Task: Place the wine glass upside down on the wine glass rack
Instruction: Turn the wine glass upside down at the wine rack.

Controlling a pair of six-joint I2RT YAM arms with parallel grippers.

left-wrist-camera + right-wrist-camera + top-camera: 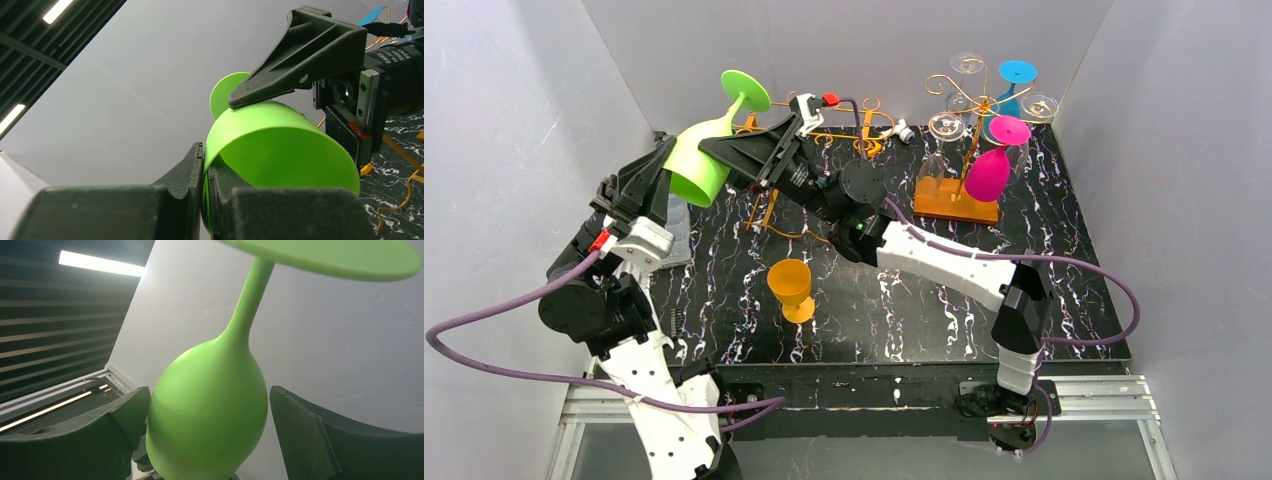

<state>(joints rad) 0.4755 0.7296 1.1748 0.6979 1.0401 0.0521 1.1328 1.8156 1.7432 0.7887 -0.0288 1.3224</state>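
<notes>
Currently this reads as mid-handover. The left gripper (204, 165) is clamped hard on the rim of the green wine glass (696, 165), one finger on each side of the thin wall. The glass is in the air and tilted, mouth toward the left tool, foot (745, 90) up and away from it. The right gripper (207, 402) is spread fully wide and holds nothing. The bowl sits between its fingers (310, 440) with a gap on both sides, the tighter one on the left of its wrist view. In the left wrist view one right finger lies across the bowl. I can't tell whether it touches.

My take on doing it well:
- Centre the bowl between the right pads before closing. Off-centre, the first pad to land shoves the glass and twists it in the left pinch.
- The bowl is smooth and tapers to the stem (247, 305). Close at the widest part, since on the taper it will likely squirt out.
- Close the right slowly. The left lets go only once the right clearly has it.
- Keep the foot uppermost, as the rack wants it.
- Watch the wire rack (879, 128) just behind the right tool when swinging.
- The second rack (954, 200), already loaded with glasses, sits well off to that tool's side. Which rack is the target, I can't tell.
- The orange glass (790, 285) is below and well apart, so it's no issue.
</notes>
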